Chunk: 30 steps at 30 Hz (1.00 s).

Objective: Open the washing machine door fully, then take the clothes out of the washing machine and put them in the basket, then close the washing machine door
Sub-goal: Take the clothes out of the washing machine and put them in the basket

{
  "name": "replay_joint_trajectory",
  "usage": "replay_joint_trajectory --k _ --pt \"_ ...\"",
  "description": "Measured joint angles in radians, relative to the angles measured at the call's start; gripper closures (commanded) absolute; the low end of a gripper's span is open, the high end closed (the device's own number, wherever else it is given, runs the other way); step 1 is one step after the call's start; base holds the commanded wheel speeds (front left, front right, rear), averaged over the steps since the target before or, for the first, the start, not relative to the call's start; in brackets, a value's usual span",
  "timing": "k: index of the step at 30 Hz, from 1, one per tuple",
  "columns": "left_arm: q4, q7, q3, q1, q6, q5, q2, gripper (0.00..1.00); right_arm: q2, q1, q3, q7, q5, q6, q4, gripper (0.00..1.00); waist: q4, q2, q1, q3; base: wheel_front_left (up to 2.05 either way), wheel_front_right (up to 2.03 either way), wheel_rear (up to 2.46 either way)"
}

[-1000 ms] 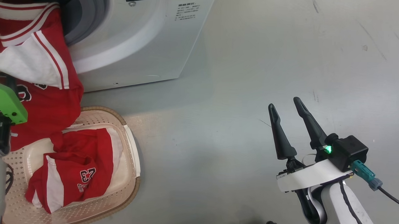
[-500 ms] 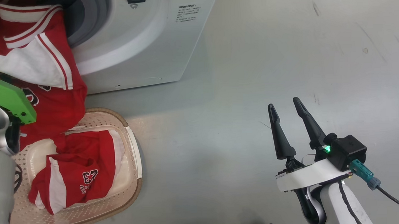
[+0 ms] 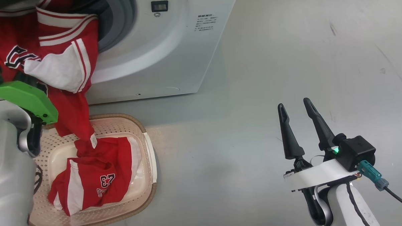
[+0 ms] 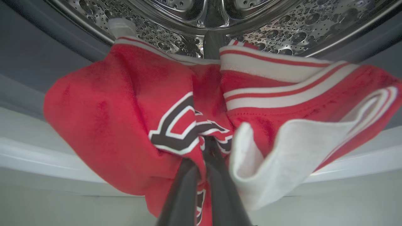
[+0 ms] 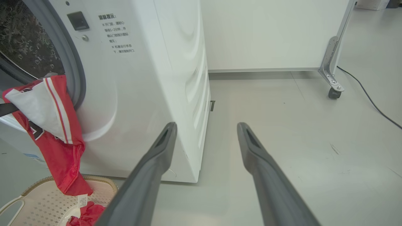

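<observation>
Grey floor [image 3: 255, 78]. I see left gripper [image 4: 205, 150] pinching jersey [image 3: 66, 54]; basket [image 3: 150, 154] at six o'clock, directly below; right gripper [image 3: 296, 111] spread.

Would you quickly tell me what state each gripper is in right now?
Left gripper: shut on the red jersey.
Right gripper: open, holding nothing.

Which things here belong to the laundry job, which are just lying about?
Job: washing machine; red jersey hanging out of its drum, pinched by the left gripper; second red jersey; basket holding it.
Lying about: castered metal leg; floor cable.
</observation>
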Motion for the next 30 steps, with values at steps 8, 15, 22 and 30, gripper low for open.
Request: replay_joint_trajectory --k 8,15,22,30 --pt "-0.038 -0.093 -0.025 0.015 -0.018 0.004 -0.024 1.00 0.000 0.002 -0.019 0.000 -0.003 -0.002 0.008 0.00 0.051 0.0000 0.0000 -0.044 0.00 0.00 0.00" --pt "-0.114 -0.194 -0.034 0.060 -0.027 0.005 -0.029 1.00 0.000 0.007 -0.020 0.000 -0.003 -0.001 0.016 0.00 0.090 0.0000 0.0000 -0.086 0.00 0.00 0.00" --pt "-0.215 -0.211 -0.040 0.113 -0.035 0.030 -0.006 1.00 0.000 0.018 -0.019 0.000 -0.003 0.000 0.018 0.00 0.109 0.0000 0.0000 -0.112 0.00 0.00 0.00" --pt "-0.338 -0.214 -0.028 0.211 -0.035 0.025 -0.010 1.00 0.000 0.045 -0.035 0.000 -0.001 0.004 0.029 0.00 0.112 0.0000 0.0000 -0.141 0.00 0.00 0.00"
